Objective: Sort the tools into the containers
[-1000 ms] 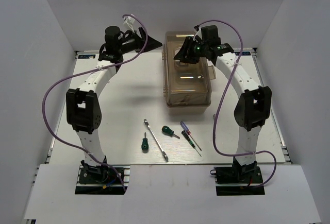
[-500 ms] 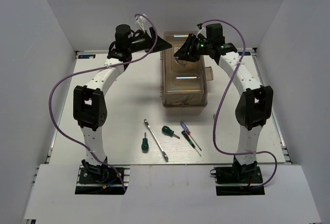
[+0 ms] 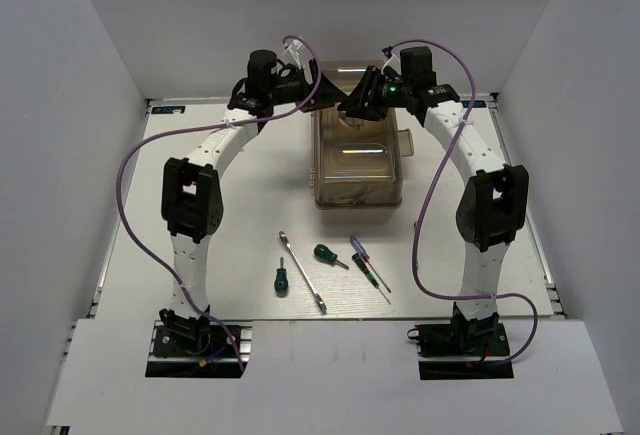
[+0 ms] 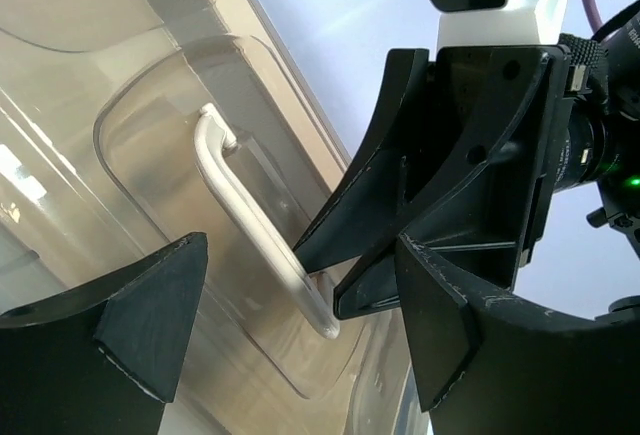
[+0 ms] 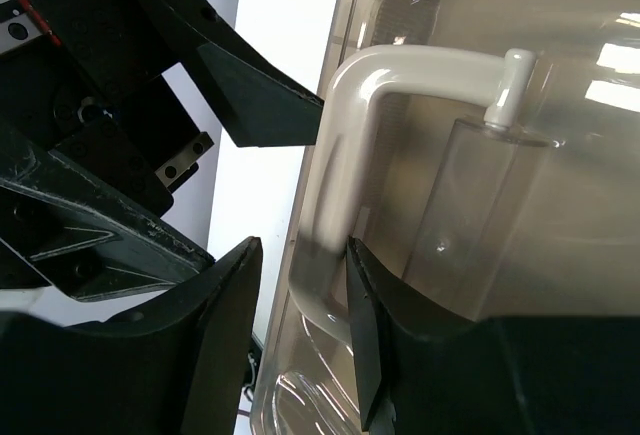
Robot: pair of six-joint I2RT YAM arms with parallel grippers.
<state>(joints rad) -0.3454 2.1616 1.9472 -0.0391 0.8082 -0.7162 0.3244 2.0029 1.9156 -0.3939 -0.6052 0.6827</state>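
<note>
The toolbox [image 3: 360,177] with its translucent brown lid [image 5: 540,205] stands shut at the back centre. My right gripper [image 5: 300,255] straddles its pale handle [image 5: 345,135]; the right finger touches it, while a gap shows at the left finger. My left gripper [image 4: 300,255] is open and empty, hovering just over the same handle [image 4: 240,205] and facing the right gripper's fingers [image 4: 420,155]. On the table in front lie two green-handled screwdrivers [image 3: 281,278] [image 3: 328,255], a silver wrench [image 3: 302,272], a purple-and-red screwdriver [image 3: 358,248] and a thin dark one [image 3: 375,277].
Both grippers [image 3: 325,90] [image 3: 358,103] meet over the far end of the toolbox, close to each other. White walls close in the table at the back and both sides. No beige trays show outside the toolbox.
My left arm has swung right from the back left to the toolbox handle. The toolbox has shifted slightly left. My right gripper has stayed at the handle.
</note>
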